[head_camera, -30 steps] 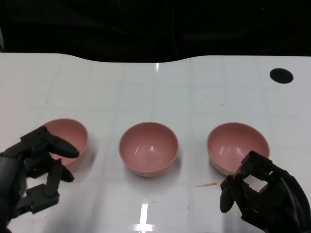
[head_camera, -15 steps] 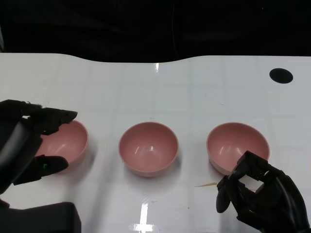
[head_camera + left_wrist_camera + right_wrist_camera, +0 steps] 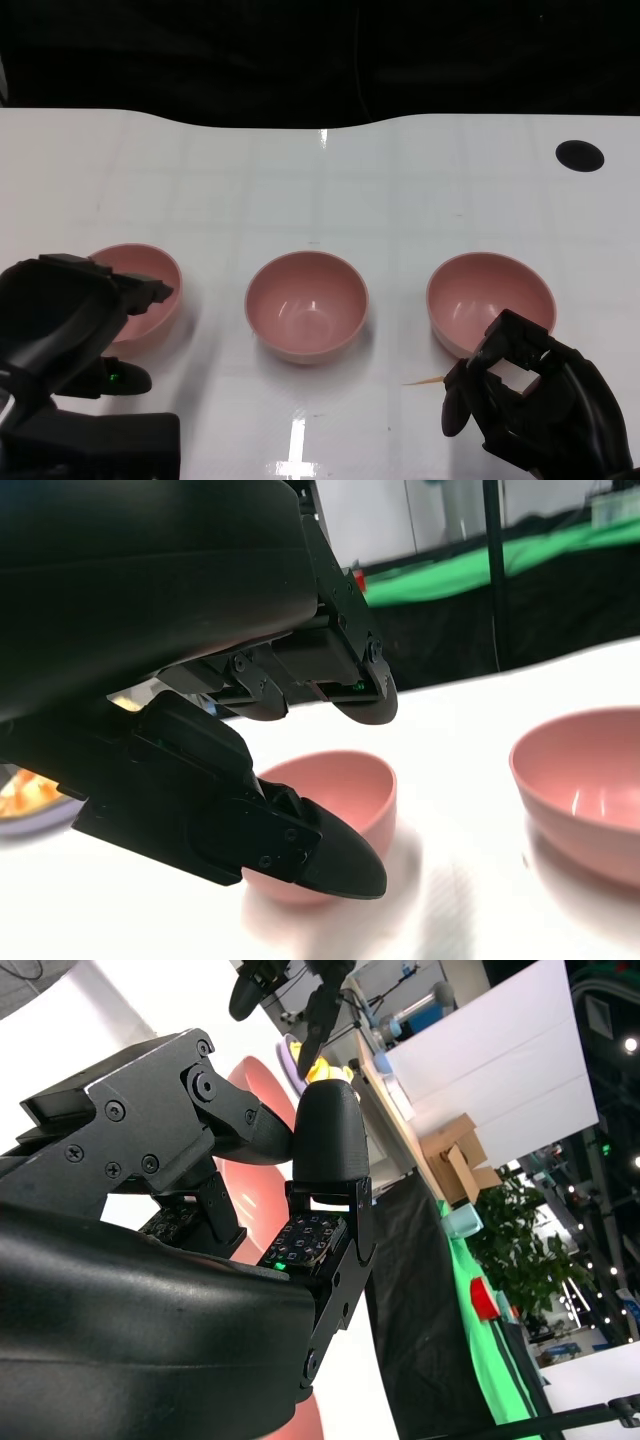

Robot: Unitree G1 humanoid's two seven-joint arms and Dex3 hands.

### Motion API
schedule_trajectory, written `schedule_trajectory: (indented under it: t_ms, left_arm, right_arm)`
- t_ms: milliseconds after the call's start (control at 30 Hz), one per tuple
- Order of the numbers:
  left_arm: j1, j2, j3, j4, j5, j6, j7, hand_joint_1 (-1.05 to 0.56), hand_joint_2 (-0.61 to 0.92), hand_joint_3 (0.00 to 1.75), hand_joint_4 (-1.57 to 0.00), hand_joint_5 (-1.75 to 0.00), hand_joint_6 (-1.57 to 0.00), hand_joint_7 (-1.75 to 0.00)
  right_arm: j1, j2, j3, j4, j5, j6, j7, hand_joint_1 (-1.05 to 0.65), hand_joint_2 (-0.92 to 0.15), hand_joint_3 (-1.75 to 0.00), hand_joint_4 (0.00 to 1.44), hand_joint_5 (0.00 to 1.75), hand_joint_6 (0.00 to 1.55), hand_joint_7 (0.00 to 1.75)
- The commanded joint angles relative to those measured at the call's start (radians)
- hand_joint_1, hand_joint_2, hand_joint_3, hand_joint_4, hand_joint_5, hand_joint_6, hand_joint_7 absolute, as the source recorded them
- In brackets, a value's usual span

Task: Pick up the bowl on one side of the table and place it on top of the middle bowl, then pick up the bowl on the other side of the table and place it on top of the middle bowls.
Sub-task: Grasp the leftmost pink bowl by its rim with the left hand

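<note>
Left hand (image 3: pixel 75 320), fingers spread and apparently holding nothing, straddles the near rim of the left bowl (image 3: pixel 150 280) directly ahead; right hand (image 3: pixel 530 400), curled closed, sits idle before the right bowl (image 3: pixel 490 295).

Left hand (image 3: pixel 250 750) fills most of the view, fingers (image 3: pixel 340 685) spread above and thumb below, nothing in it. Pink bowl (image 3: pixel 345 795) sits upright on the white desk (image 3: pixel 470 880) right behind the thumb tip; contact can't be judged. Second pink bowl (image 3: pixel 585 780) upright, well apart, cut off by the frame.
</note>
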Motion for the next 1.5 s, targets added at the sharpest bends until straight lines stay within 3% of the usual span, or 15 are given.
schedule_trajectory:
  t_ms: [33, 567, 1500]
  left_arm:
    - [-0.039, 0.010, -0.029, 0.082, -0.017, -0.011, 0.030, -0.83, 0.92, 0.13, -0.64, -0.02, -0.69, 0.00]
    - [-0.259, 0.035, -0.147, 0.420, -0.047, -0.068, 0.103, -0.78, 0.92, 0.30, -0.65, 0.00, -0.69, -0.01]
    - [-0.415, -0.009, -0.285, 0.816, -0.102, -0.152, 0.258, -0.48, 0.92, 0.18, -0.76, -0.02, -0.82, -0.02]
  right_arm:
    - [0.001, 0.002, -0.001, -0.005, 0.000, 0.002, -0.015, -0.08, -0.55, -1.07, 0.93, 1.67, 0.86, 1.36]
    - [-0.013, 0.006, -0.006, 0.028, 0.005, -0.010, -0.005, -0.09, -0.52, -1.08, 0.94, 1.67, 0.87, 1.37]
    - [-0.008, 0.004, -0.012, 0.052, 0.004, -0.052, 0.029, -0.09, -0.55, -1.05, 0.93, 1.66, 0.86, 1.35]
